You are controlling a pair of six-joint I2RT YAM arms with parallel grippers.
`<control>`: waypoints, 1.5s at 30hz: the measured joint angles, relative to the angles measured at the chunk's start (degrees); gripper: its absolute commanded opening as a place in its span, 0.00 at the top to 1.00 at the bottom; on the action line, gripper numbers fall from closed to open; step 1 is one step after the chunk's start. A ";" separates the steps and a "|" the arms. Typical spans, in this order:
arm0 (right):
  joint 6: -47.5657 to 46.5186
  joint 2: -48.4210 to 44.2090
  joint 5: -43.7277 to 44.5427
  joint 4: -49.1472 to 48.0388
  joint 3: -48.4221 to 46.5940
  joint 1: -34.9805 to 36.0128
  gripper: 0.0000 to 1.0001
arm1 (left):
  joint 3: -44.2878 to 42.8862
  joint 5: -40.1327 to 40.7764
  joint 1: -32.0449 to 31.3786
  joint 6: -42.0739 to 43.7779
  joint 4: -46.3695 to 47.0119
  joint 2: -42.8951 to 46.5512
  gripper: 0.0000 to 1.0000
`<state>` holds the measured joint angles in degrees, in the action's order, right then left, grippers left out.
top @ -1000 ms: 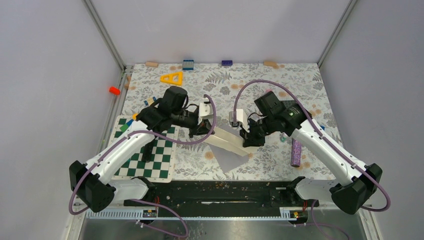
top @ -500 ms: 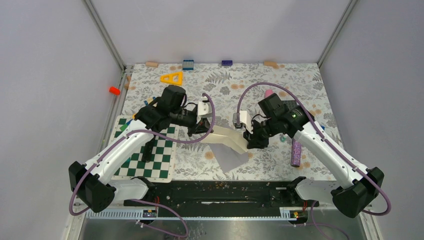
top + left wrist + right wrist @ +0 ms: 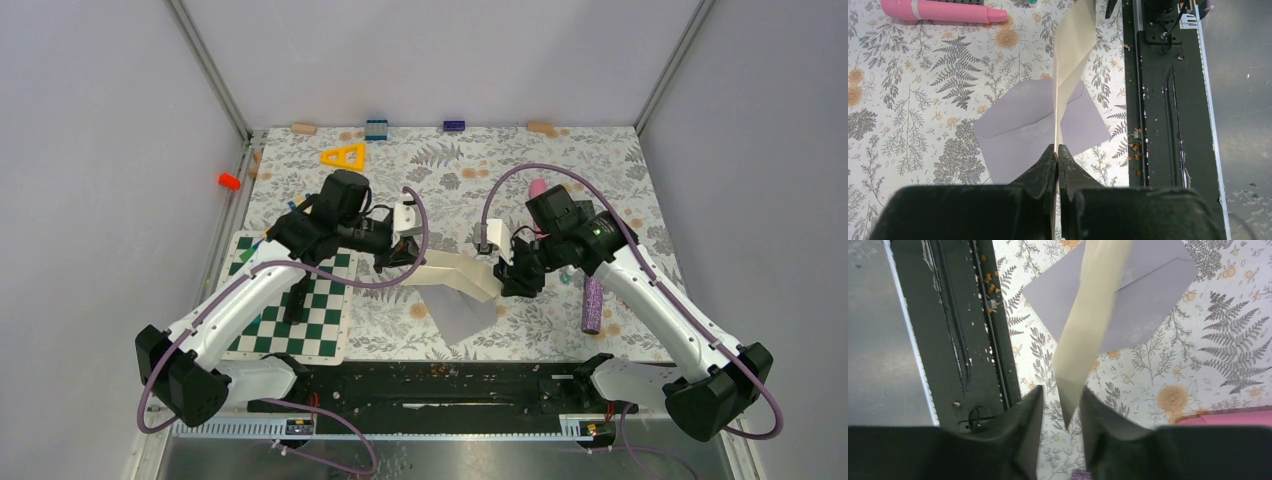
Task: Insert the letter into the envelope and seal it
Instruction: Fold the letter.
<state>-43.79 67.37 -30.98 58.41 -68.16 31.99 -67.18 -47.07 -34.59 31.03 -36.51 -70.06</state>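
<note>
The tan letter hangs in the air between my two grippers, above the table. My left gripper is shut on its left edge; in the left wrist view the jaws pinch the sheet edge-on. My right gripper is at its right end. In the right wrist view the fingers stand apart, with the pointed corner of the letter hanging loose between them. The grey envelope lies flat under the letter, flap open, and shows in both wrist views.
A green chessboard lies at the left. A purple glitter cylinder lies at the right. A pink marker lies behind the right gripper. A yellow triangle and blue bricks are at the back. The black base rail runs along the near edge.
My right gripper has moved right. The letter now bows. The left gripper has shifted slightly left.
</note>
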 measured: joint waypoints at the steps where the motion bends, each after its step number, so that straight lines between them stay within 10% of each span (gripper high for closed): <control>1: 0.00 0.00 0.09 0.20 0.02 -0.09 0.39 | 0.00 0.02 0.00 0.02 0.00 0.13 1.00; 6: -0.74 -0.11 0.50 1.40 -0.02 -0.68 0.16 | 0.00 0.02 0.04 0.07 -0.04 0.59 1.00; 23: 17.16 6.43 0.04 -8.15 -7.43 -0.92 0.09 | 0.00 -0.09 0.04 0.07 -0.07 0.63 1.00; 30: 20.26 10.78 0.20 -9.49 -7.48 0.20 0.26 | 0.00 -0.09 0.04 0.07 -0.07 0.66 1.00; 40: 20.57 10.56 0.48 -9.73 -7.45 1.29 0.81 | 0.00 -0.09 0.04 0.11 -0.07 0.66 1.00; 45: 20.50 10.21 0.48 -9.88 -7.39 1.29 0.85 | 0.00 -0.09 0.04 0.17 -0.07 0.66 1.00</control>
<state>-23.29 77.58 -30.50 48.53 -75.55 33.28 -67.18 -47.16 -34.54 31.20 -36.58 -69.41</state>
